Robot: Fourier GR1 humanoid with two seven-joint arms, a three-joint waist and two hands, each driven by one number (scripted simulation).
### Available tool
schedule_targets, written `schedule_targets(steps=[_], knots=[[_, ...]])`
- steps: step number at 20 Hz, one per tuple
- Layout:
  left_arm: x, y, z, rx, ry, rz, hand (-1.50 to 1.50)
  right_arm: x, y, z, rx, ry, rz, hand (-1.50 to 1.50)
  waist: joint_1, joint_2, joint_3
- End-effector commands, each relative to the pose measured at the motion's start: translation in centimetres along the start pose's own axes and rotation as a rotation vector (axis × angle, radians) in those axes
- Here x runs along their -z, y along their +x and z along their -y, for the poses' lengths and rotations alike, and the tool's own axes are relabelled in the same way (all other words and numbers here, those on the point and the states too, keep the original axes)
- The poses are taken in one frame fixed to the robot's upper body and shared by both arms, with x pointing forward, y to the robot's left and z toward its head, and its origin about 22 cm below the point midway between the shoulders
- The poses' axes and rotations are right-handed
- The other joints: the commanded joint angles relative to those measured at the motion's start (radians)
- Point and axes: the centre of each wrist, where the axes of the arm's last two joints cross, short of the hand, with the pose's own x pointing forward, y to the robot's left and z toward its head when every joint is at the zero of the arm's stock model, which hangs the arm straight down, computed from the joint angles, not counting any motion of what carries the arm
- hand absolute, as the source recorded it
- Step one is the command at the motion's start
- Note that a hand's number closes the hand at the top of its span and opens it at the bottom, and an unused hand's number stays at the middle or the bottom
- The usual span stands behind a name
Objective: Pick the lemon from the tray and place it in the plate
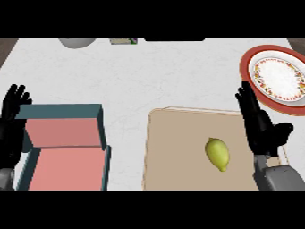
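A yellow lemon (218, 154) lies on the tan tray (178, 147), right of the tray's middle. At the far right stands a white plate (283, 79) with a red rim and a patterned band, holding nothing. My right hand (260, 127) is over the tray's right edge, fingers straight and pointing away from me, just right of the lemon and not touching it. It is below the plate. At the left edge my left hand (6, 125) rests open with fingers up.
A teal box (65, 147) with a pink inside sits at the lower left beside my left hand. A grey bowl (77, 42) and a small green item (123, 41) lie at the far edge. White counter separates the tray from the plate.
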Motion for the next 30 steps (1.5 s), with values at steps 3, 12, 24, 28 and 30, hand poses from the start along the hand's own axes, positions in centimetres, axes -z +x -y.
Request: schedule_targets(steps=[3, 12, 24, 28, 30], knots=[[0.5, 3.0, 1.4, 0.029, -0.2, 0.17, 0.0, -0.4, -2.6, -0.6, 0.314, 0.34, -0.133, -1.5, 0.006, 0.003, -0.007], [0.5, 5.1, 5.1, 0.028, -0.507, 0.314, 0.0, 4.0, 0.2, 5.7, -0.183, 0.689, 0.115, -1.5, 0.006, 0.001, -0.012], [2.5, 3.3, 4.6, 0.039, -0.502, 0.299, 0.0, 4.2, 2.2, 7.3, -0.352, 0.761, -0.039, -1.5, -0.01, -0.013, -0.016], [2.7, 3.8, 3.0, 0.038, -0.527, 0.303, 0.0, 4.2, 3.4, 9.1, -0.369, 0.888, -0.132, -1.5, -0.006, -0.013, -0.016], [2.9, 3.1, 3.1, 0.039, -0.493, 0.299, 0.0, 5.1, 6.0, 9.6, -0.4, 0.951, -0.159, -1.5, -0.008, -0.014, -0.017]])
